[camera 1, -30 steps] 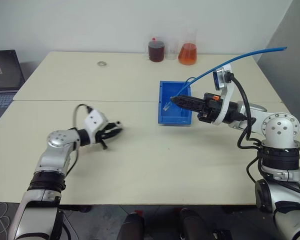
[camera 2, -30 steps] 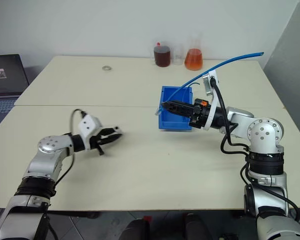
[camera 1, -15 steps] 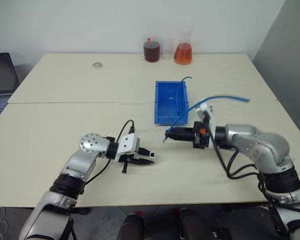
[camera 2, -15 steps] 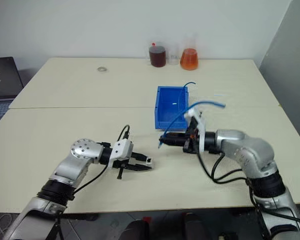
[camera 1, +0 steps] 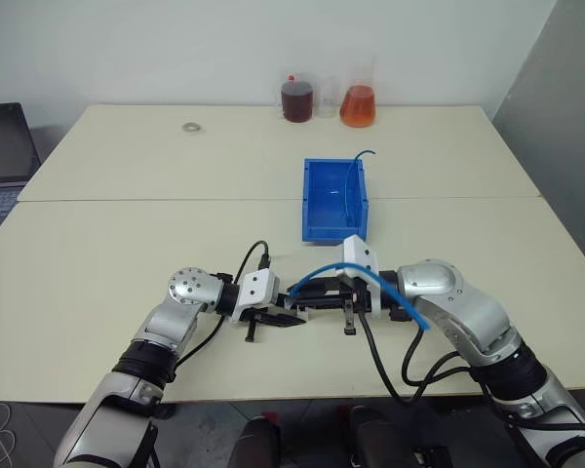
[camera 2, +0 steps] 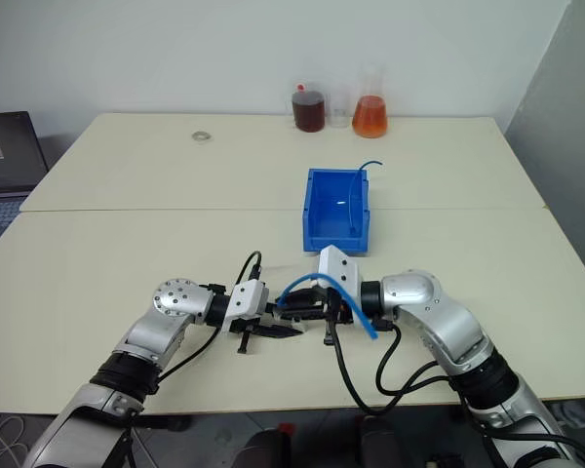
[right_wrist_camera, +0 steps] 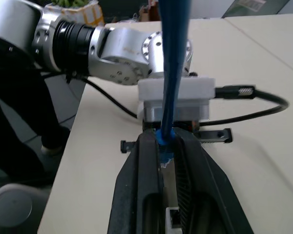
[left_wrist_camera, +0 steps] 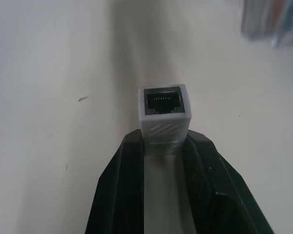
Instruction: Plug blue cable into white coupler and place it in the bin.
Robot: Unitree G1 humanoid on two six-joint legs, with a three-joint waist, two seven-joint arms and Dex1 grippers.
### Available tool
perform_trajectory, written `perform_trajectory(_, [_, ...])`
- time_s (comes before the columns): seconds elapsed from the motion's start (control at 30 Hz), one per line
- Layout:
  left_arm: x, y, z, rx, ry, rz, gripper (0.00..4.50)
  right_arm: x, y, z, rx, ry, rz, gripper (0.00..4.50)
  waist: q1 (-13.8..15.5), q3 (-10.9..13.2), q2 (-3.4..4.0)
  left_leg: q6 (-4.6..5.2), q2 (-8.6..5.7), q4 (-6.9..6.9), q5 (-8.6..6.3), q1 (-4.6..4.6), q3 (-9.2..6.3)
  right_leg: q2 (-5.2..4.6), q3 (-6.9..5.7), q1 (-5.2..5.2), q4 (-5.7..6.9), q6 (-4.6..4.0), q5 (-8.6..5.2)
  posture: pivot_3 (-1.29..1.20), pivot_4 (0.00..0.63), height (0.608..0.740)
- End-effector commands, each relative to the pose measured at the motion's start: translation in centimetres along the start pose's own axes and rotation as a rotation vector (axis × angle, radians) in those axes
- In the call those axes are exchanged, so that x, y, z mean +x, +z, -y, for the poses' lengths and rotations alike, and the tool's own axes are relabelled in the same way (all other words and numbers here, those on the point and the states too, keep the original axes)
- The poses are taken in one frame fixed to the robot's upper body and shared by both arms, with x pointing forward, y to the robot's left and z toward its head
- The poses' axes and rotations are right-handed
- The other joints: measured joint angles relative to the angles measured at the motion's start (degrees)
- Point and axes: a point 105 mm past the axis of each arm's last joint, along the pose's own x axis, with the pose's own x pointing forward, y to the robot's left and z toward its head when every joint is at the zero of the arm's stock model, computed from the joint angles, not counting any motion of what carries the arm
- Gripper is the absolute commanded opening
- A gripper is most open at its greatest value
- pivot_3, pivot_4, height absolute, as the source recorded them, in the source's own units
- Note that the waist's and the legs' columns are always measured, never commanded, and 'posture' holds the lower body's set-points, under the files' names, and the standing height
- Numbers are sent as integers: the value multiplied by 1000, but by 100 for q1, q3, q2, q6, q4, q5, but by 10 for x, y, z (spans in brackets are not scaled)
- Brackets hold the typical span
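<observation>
Table (camera 1: 127, 244): pale cream top carrying everything; a seam runs across its middle.
Laptop (camera 1: 0, 156): at the table's far left edge, partly cut off by the frame.
Bin (camera 1: 313, 210): bright blue open tray, upright, past the middle of the table and close behind the right gripper; a stretch of blue cord rises from inside it.
Flasks (camera 1: 359, 105): one with orange liquid and one with dark red (camera 1: 295, 100), side by side at the table's far edge.
Blue cable (camera 1: 385, 290): arches over the right forearm, its plug end pinched at the tip of the right jaws; in the right wrist view it runs straight up out of the black fingers.
Right gripper (camera 1: 300, 291): points toward the left arm, jaws clamped tight on the blue cable just behind the plug.
Left gripper (camera 1: 291, 320): points toward the right arm, tips just beside the right ones, jaws closed narrowly around the white coupler.
White coupler (left_wrist_camera: 164, 117): held upright between the left fingers, dark socket facing outward, no plug in it.
Metal ring (camera 1: 190, 127): lies flat near the table's far left.
</observation>
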Motion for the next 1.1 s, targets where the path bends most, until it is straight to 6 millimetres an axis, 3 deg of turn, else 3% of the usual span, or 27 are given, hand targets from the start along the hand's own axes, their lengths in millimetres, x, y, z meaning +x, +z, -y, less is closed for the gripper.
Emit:
perform_trajectory(0.03, [4, 3, 6, 9, -10, 13, 780, -3, 2, 0, -36, 28, 7, 91, 1, 0, 0, 0, 0, 1, 0, 0, -2, 0, -1, 0, 0, 0, 0, 0, 150, 740])
perform_trajectory(0.6, [0, 3, 10, -8, -9, 8, 780, -9, -19, 14, -54, 23, -64, 91, 1, 0, 0, 0, 0, 2, 0, 3, -1, 0, 0, 1, 3, 0, 0, 0, 150, 740])
perform_trajectory(1.1, [2, 7, 3, -31, 10, 25, 780, 0, -41, 5, -85, 106, -176, 91, 0, 0, 0, 0, 0, 4, 0, 13, -1, 0, 0, 11, 6, -1, 0, 0, 150, 740])
